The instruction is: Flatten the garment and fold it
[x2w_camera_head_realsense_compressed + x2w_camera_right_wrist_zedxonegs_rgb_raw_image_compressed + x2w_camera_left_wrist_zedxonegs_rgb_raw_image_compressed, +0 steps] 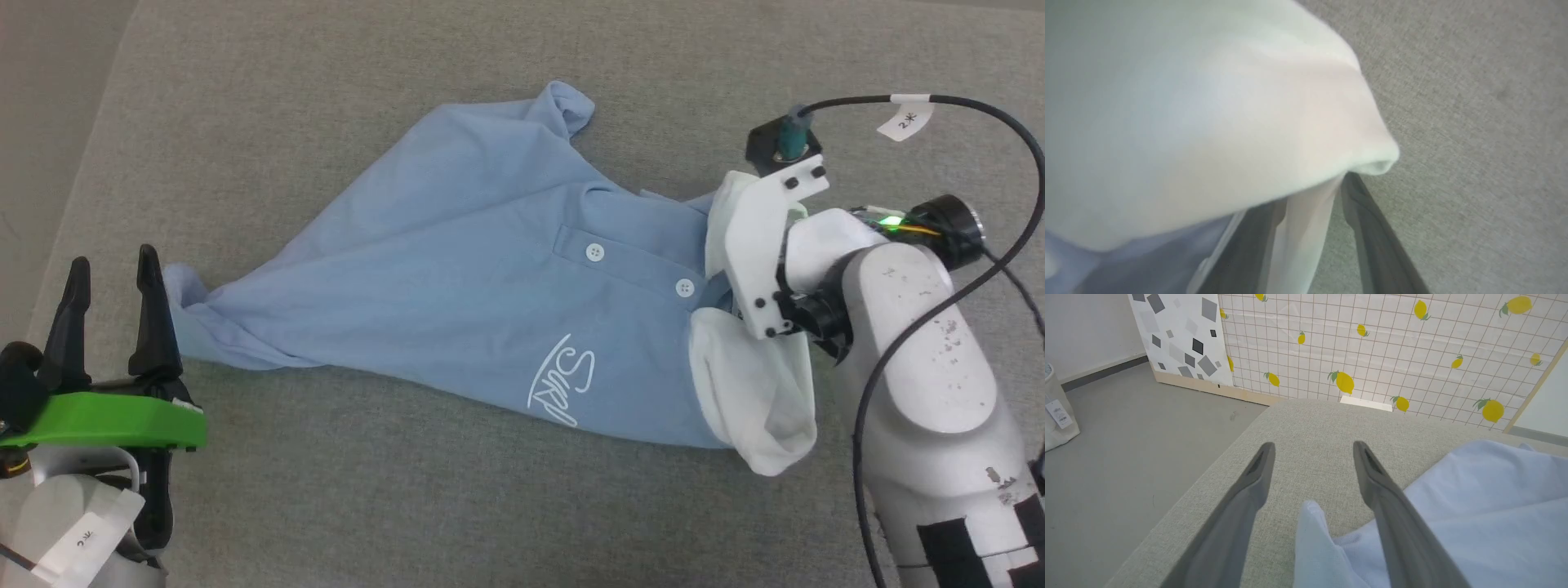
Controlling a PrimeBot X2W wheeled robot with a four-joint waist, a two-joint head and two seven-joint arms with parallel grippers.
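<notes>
at the shirt's [457, 269] collar end, right fingers [1359, 208] are closing on white collar cloth. shirt lies crumpled on the cushion [408, 506], long axis running from collar to far corner; left fingers [1367, 469] stand open there, the corner loose below them.

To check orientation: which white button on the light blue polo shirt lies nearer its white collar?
The round white button on the right, beside the collar; the other sits farther left.
</notes>
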